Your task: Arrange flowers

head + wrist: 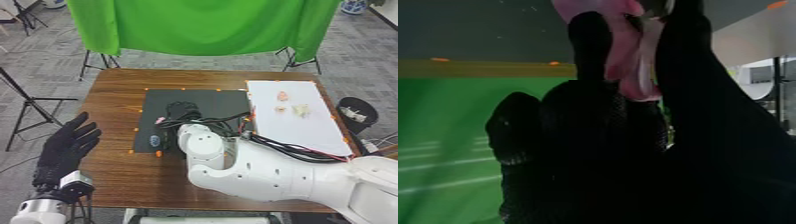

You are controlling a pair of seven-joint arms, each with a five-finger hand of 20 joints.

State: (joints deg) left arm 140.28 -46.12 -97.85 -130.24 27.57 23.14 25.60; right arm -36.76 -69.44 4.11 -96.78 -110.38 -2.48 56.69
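Item, nearest the camera: one white right arm point(266, 172), seven-jointed, by which the near right part of a brown wooden table point(124, 175) is overhung, black and red cables point(298, 151) being strung along its far side; item, one right hand point(183, 109), black-gloved, placed over a dark mat point(222, 100), its fingers and thumb still open around a pink flower point(624, 50), the paler petals being visible between them in the right wrist view; item, one left hand point(64, 150), black-gloved, held at the table's left edge, the fingers extended and slightly spread, nothing being grasped; item, one small blue patterned object point(155, 140) (its exact nature cannot be told), found on the mat toward its near left corner; item, one white sheet point(306, 132), laid to the right of the mat, on which three loose pieces are set out toward the far end: a pink bloom point(282, 95) farthest off, a smaller pinkish piece point(280, 108) nearer, and a pale cream cluster point(300, 110) just beside the latter, to its right; item, orange marks point(183, 89), by which mat and sheet are edged; item, one black bin point(360, 125), stood on the floor beyond the table's right side, with white matter contained; item, one green cloth point(204, 25), hung behind the table
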